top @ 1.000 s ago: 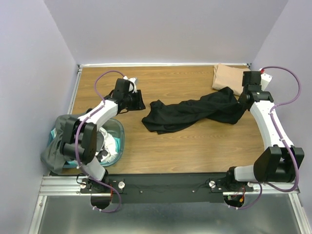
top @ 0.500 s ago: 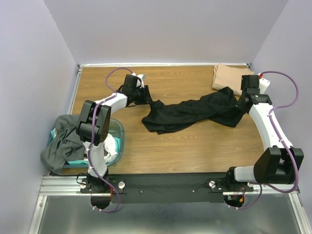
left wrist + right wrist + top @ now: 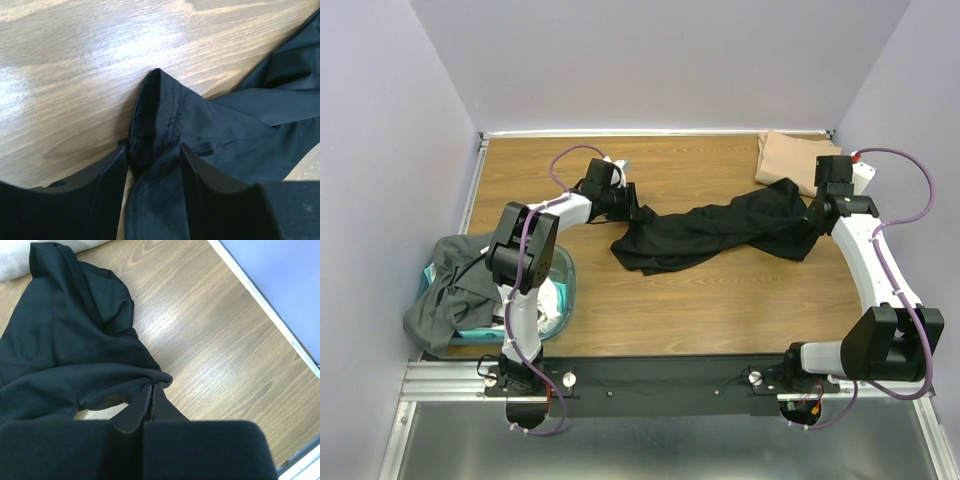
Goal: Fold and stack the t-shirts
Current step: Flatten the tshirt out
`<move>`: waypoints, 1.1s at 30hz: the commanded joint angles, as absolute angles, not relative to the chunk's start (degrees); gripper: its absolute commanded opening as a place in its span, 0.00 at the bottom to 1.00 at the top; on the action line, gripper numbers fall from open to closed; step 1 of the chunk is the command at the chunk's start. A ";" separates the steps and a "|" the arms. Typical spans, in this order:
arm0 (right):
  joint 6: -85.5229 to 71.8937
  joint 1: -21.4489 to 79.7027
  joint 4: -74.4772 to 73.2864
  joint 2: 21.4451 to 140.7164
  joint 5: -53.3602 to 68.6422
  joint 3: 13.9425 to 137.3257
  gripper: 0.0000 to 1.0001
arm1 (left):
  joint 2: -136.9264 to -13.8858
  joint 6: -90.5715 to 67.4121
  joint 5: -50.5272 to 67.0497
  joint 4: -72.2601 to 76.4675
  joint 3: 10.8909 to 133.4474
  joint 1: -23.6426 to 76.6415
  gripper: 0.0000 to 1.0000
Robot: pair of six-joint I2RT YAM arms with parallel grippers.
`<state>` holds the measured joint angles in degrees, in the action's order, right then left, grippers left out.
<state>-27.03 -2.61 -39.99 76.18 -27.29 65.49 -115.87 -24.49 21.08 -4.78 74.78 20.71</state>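
**Top view.**
- Black shirt (image 3: 720, 235): crumpled in a long band across mid-table, centre to right.
- Tan shirt (image 3: 785, 158): folded, far right corner, just beside the black shirt's right end.
- Grey shirt (image 3: 445, 290): draped over the tub (image 3: 565, 290), near left.
- Left gripper (image 3: 625, 200): at the black shirt's left tip.
- Right gripper (image 3: 810, 215): at its right end.

**Left wrist view.**
- Left gripper (image 3: 152, 150): fingers apart, straddling a stitched hem corner of the black shirt (image 3: 240, 125). The cloth lies between them, not pinched.
- Table (image 3: 75, 75): bare wood beyond.

**Right wrist view.**
- Right gripper (image 3: 150, 390): jaws fully closed, clamping a folded edge of the black shirt (image 3: 65, 340).

**Handling (judged).**
- The black shirt looks light, soft and limp, with no stiffness. It should sag and bunch when lifted and slide easily on the wood.
- Best hold: the doubled hem corner, pinched deep so the thin fabric does not slip out.
- With both ends held and drawn apart, it should spread flat for folding.
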 commanded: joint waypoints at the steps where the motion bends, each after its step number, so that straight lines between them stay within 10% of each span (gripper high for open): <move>1: -27.95 -2.99 -40.25 75.41 -26.28 65.13 0.00 | -118.38 -24.17 19.96 -4.83 76.11 20.92 0.54; 9: -28.04 -2.99 -40.08 75.76 -25.75 65.21 0.00 | -119.18 -24.08 19.51 -4.92 74.97 21.62 0.45; 15: -27.95 -2.99 -39.46 76.37 -24.96 66.88 0.00 | -119.80 -24.79 21.62 -3.34 75.93 21.71 0.00; 26: -26.37 -2.99 -38.85 75.41 -25.48 75.23 0.00 | -105.22 -26.81 22.15 -4.22 82.18 15.92 0.00; 33: -25.93 -2.99 -38.93 69.62 -28.91 71.64 0.00 | -88.43 -25.93 19.43 6.32 64.98 13.98 0.00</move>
